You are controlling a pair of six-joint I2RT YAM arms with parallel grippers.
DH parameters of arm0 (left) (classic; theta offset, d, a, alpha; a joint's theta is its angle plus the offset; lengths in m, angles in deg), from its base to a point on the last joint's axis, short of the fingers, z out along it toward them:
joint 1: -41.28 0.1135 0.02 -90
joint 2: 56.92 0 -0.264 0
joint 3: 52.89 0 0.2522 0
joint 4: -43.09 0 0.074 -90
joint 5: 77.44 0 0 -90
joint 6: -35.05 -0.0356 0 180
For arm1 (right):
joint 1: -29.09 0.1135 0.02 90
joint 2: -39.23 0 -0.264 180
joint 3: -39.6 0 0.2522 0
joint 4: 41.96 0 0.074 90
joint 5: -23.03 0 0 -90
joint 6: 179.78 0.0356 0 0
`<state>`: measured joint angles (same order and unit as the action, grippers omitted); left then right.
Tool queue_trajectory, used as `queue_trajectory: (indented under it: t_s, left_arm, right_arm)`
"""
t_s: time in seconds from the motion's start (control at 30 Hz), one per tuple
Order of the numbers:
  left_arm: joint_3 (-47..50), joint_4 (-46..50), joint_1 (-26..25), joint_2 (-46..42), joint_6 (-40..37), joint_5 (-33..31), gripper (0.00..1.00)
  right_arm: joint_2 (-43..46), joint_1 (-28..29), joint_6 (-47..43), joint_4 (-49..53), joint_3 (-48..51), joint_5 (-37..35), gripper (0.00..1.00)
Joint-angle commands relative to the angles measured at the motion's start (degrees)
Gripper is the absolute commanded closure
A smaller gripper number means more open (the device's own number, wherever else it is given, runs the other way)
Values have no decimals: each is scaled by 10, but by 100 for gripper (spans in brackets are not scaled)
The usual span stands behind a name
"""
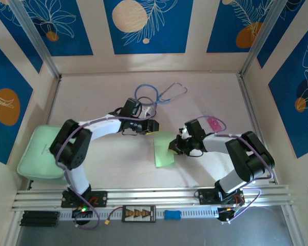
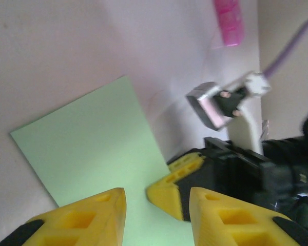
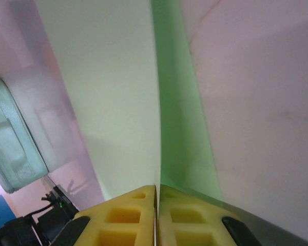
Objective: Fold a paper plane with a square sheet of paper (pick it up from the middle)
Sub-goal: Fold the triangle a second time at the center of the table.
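The square sheet of paper [image 1: 163, 149] is thin pale green and lies at the table's middle, one edge lifted. My right gripper [image 1: 172, 147] is shut on that raised edge; in the right wrist view the sheet [image 3: 120, 97] runs up from between the closed yellow fingers [image 3: 128, 215], with a darker green underside [image 3: 182, 133] to the right. My left gripper [image 1: 155, 126] hovers just behind the sheet, open. In the left wrist view its yellow fingers [image 2: 87, 215] straddle the paper [image 2: 87, 148], and the right gripper's yellow fingertip [image 2: 169, 192] sits between them.
A mint-green box [image 1: 38, 152] lies at the left edge. A blue stethoscope [image 1: 159, 94] sits at the back. A pink object [image 1: 214, 123] rests by the right arm. Cream walls with blue panels bound the table on three sides.
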<state>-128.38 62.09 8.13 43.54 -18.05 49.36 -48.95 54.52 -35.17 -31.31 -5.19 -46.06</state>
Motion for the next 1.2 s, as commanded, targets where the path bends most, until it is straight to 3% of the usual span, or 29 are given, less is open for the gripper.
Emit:
queue_trajectory:
  t_s: [0.0,0.33,0.5,0.67,0.97,1.17]
  left_arm:
    - [33,50,5,-62,-41,-58,61]
    - [125,25,-3,-160,-60,-93,58]
    - [134,39,-51,-185,-108,-122,54]
    - [138,42,-118,-199,-148,-164,50]
    - [102,83,-307,-165,-233,-364,40]
    - [56,114,-400,-109,-281,-509,35]
  right_arm:
    - [20,7,44,-3,5,-27,91]
    - [52,14,112,-30,23,-46,89]
    - [42,2,56,5,0,-8,80]
    - [13,-15,18,3,-13,45,80]
    - [-5,-35,-6,10,-28,76,88]
    - [2,-36,-8,23,-32,73,88]
